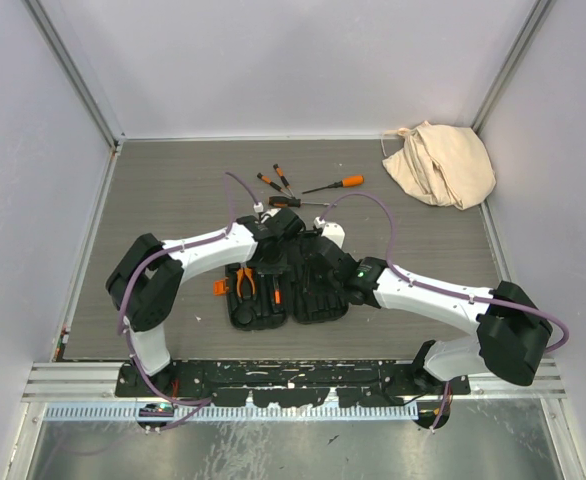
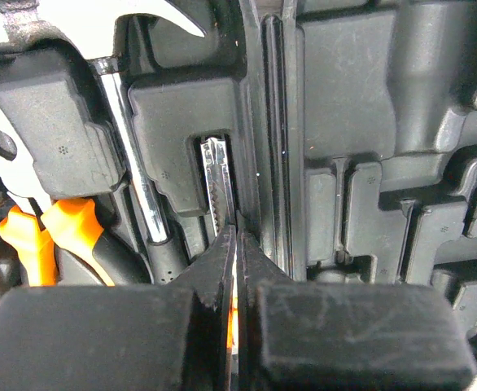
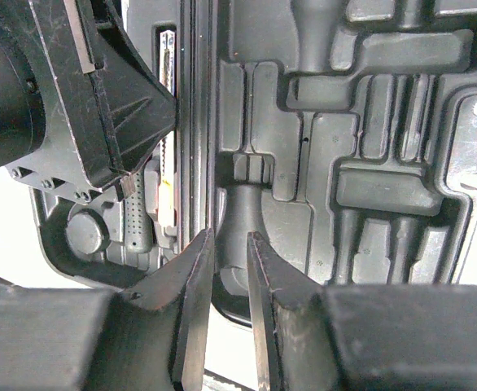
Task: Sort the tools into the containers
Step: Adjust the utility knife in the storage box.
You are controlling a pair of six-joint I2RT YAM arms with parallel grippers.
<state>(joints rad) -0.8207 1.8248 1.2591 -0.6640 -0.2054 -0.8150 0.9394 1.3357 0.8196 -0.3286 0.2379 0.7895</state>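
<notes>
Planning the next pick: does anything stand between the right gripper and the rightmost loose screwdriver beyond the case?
Yes, the right arm's own cable. The right gripper is over the open tool case, and the arm's purple cable shows between the case and that screwdriver.

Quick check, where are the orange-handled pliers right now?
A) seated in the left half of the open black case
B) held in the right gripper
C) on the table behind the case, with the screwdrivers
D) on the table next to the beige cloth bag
A: the top view shows the pliers lying in a moulded slot in the left half of the open black case, and the left wrist view shows their orange handles in that half.
</notes>
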